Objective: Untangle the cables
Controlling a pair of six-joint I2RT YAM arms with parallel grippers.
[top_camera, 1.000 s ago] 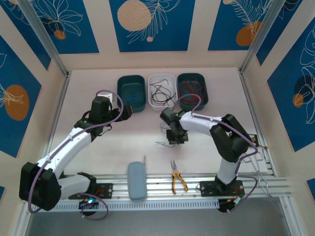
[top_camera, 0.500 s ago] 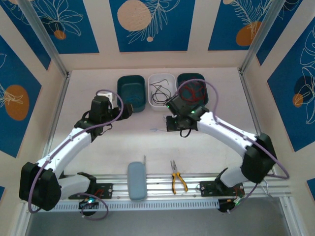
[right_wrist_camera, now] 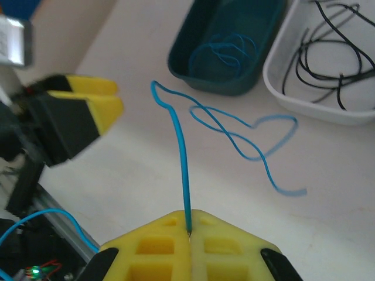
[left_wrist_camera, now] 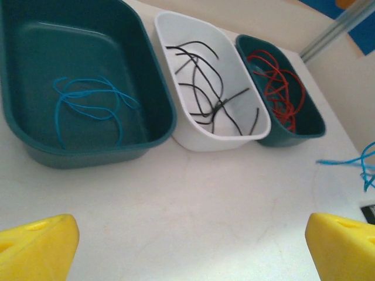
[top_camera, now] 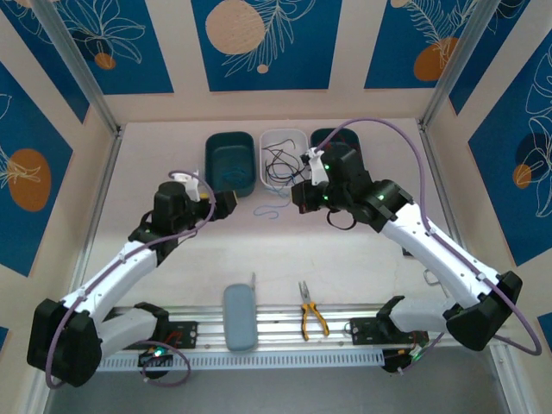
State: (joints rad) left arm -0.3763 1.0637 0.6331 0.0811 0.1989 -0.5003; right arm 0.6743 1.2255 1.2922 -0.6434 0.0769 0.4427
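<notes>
My right gripper point(right_wrist_camera: 188, 234) is shut on the end of a light blue cable point(right_wrist_camera: 183, 152), which hangs in loops above the table point(top_camera: 274, 211) in front of the trays. The left teal tray point(left_wrist_camera: 88, 155) holds several blue cables point(left_wrist_camera: 88, 102). Black cables point(left_wrist_camera: 205, 96) lie in the white tray point(left_wrist_camera: 228, 143), and red cables point(left_wrist_camera: 278, 88) lie in the right teal tray point(left_wrist_camera: 293, 137). Left of the hanging cable, my left gripper point(top_camera: 231, 203) stands open above bare table, nothing between its yellow fingers point(left_wrist_camera: 35, 246).
Yellow-handled pliers point(top_camera: 310, 317) and a grey-blue case point(top_camera: 241, 316) lie by the metal rail at the near edge. The three trays stand in a row at the back, close to the wall. My two grippers face each other a short way apart.
My right gripper shut on the blue cable at mid-table, then carried it up and back toward the trays. The left arm shifted slightly right.
</notes>
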